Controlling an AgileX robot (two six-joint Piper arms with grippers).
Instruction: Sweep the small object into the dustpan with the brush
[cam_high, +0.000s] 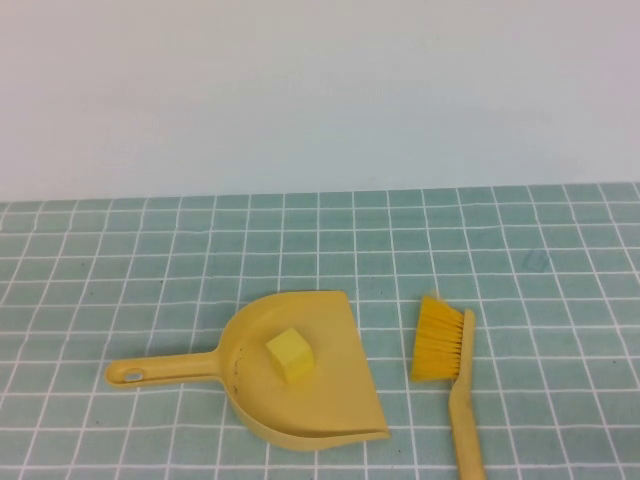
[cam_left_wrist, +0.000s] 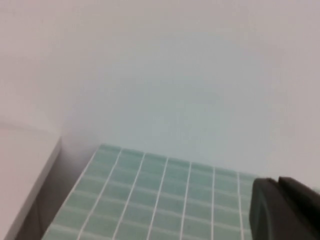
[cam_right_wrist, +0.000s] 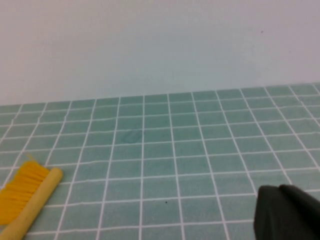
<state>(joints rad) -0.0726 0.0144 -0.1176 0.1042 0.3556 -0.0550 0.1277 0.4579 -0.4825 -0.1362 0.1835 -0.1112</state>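
The small pale-yellow cube (cam_high: 290, 355) lies inside the scoop of the yellow dustpan (cam_high: 330, 395), which rests flat near the table's front with its handle pointing left. The yellow brush (cam_high: 455, 365) lies just right of the dustpan, bristles away from me and handle running off the front edge of the high view. Its head also shows in the right wrist view (cam_right_wrist: 30, 197). Neither arm shows in the high view. My left gripper (cam_left_wrist: 277, 182) is shut and empty pointing toward the table's far-left corner. My right gripper (cam_right_wrist: 280, 189) is shut and empty, off to the right of the brush.
The table is covered with a green tiled cloth (cam_high: 540, 300) that ends at a white wall (cam_high: 320, 100) behind. In the left wrist view the cloth's left edge (cam_left_wrist: 75, 190) borders a pale ledge.
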